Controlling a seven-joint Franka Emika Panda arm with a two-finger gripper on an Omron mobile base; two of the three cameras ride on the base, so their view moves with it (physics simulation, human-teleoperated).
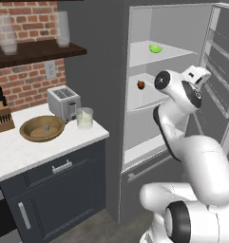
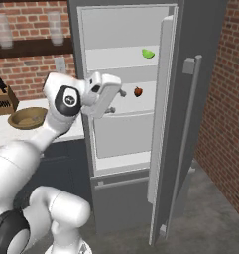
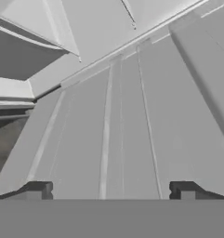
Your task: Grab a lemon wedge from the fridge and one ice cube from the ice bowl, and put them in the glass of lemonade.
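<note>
The white arm [image 1: 192, 156] rises from the base and bends toward the open fridge [image 1: 135, 95]. Its end effector [image 3: 111, 189] is spread wide, with the two dark fingertips [image 3: 36, 190] far apart and nothing between them. It points at the pale inside walls of the fridge. In the right base view the end effector [image 2: 116, 101] sits just in front of the middle shelf.

To the left, a white surface [image 1: 21, 152] sits on dark cabinets. On it is the wide brown ice bowl [image 1: 42, 128]. I can make out the ice cube in it. Just beside the bowl stands the glass of lemonade [image 1: 84, 118], and behind that a grey toaster [image 1: 63, 103]. A knife block [image 1: 2, 116] stands at the far left.

Farther back, inside the fridge, a small dark red fruit [image 1: 141, 85] lies on the middle shelf. The yellow-green lemon wedge [image 1: 156, 48] lies on the shelf above it. The fridge door [image 2: 183, 124] stands open on the right.
</note>
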